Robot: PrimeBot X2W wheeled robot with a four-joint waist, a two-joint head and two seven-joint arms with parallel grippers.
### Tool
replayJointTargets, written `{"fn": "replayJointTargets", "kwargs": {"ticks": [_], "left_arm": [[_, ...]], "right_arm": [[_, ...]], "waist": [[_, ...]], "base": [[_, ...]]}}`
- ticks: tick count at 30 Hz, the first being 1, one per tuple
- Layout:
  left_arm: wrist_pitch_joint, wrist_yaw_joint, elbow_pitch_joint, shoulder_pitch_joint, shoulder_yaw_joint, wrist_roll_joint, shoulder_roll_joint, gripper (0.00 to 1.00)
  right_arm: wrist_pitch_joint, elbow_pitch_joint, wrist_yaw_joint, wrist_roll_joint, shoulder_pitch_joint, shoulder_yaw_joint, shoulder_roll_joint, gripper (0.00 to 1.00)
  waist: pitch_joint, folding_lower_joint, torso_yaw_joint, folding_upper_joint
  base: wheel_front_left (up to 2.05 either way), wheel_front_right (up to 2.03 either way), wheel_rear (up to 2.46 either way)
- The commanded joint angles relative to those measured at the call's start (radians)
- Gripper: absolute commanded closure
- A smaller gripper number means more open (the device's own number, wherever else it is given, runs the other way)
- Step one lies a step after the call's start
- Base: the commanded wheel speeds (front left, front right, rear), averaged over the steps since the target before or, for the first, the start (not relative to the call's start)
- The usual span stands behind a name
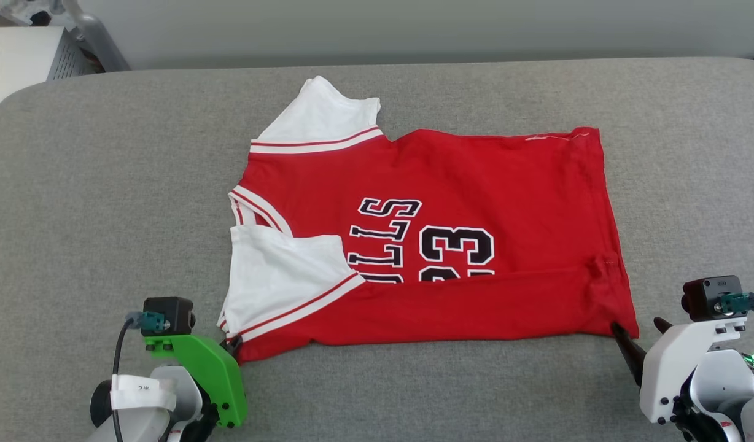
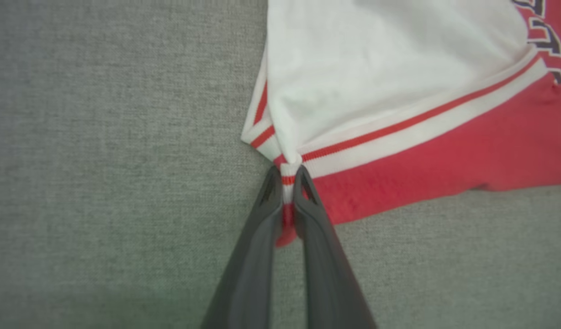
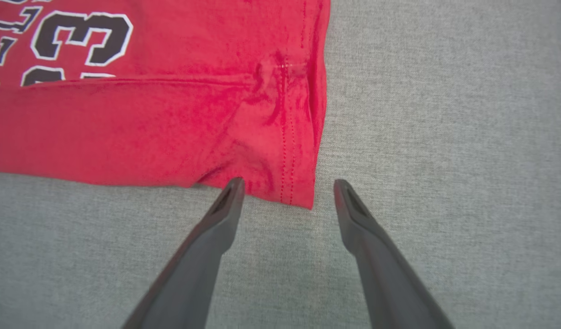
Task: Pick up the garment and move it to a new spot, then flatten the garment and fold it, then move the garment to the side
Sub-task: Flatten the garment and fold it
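Note:
The garment (image 1: 450, 202) lies on the grey surface with its near long edge folded over, so the black lettering is partly covered. One white sleeve lies on the fold at the near left. My left gripper (image 2: 287, 176) is shut on the garment's near left corner, with striped trim and red cloth pinched between its fingers (image 2: 262, 214). In the head view that gripper (image 1: 233, 350) sits at the corner under its green mount. My right gripper (image 3: 285, 187) stands open at the garment's (image 3: 171, 123) near right hem corner, its fingertips on either side of the corner; in the head view one right fingertip (image 1: 619, 334) touches that corner.
The grey padded surface (image 1: 107, 184) stretches wide on all sides of the garment. A white cabinet (image 1: 21, 61) and some grey tubing stand beyond its far left edge, with a pale wall behind.

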Motion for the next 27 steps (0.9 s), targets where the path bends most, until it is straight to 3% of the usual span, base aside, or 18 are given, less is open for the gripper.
{"fn": "replayJointTargets", "kwargs": {"ticks": [1,8,22,23,24,25,26,27], "left_arm": [[-0.011,-0.005,0.006,0.025,-0.002,0.004,-0.002,1.0],[-0.063,-0.008,-0.117,0.016,0.017,0.023,0.017,1.0],[-0.035,0.021,-0.278,0.014,0.009,0.049,0.062,1.0],[-0.035,0.021,-0.279,0.014,0.008,0.049,0.062,1.0],[-0.034,0.02,-0.278,0.014,0.007,0.05,0.062,1.0],[-0.033,0.019,-0.276,0.013,0.005,0.05,0.063,1.0],[-0.032,0.019,-0.274,0.013,0.004,0.051,0.064,1.0],[-0.032,0.018,-0.271,0.013,0.003,0.051,0.065,1.0]], "right_arm": [[0.001,0.01,-0.001,-0.012,-0.011,-0.006,-0.005,0.0],[0.038,0.068,-0.001,-0.056,-0.03,-0.047,0.013,0.0],[0.027,0.235,-0.001,-0.15,-0.119,-0.101,0.097,0.0],[0.028,0.244,-0.001,-0.15,-0.119,-0.099,0.1,0.32],[0.033,0.255,-0.001,-0.149,-0.118,-0.099,0.104,0.57],[0.037,0.263,-0.001,-0.149,-0.117,-0.097,0.107,0.71],[0.04,0.273,-0.001,-0.149,-0.116,-0.096,0.108,1.0],[0.041,0.28,-0.001,-0.15,-0.115,-0.095,0.108,1.0]], "waist": [[-0.023,0.0,0.011,0.0],[-0.044,0.0,0.033,0.0],[0.015,0.0,0.058,0.0],[0.016,0.0,0.058,0.0],[0.017,0.0,0.058,0.0],[0.017,0.0,0.058,0.0],[0.016,0.0,0.058,0.0],[0.014,0.0,0.057,0.0]], "base": [[0.0,0.0,0.0],[0.0,0.0,0.0],[0.0,0.0,0.0],[0.0,0.0,0.0],[0.0,0.0,0.0],[0.0,0.0,0.0],[0.0,0.0,0.0],[0.0,0.0,0.0]]}}
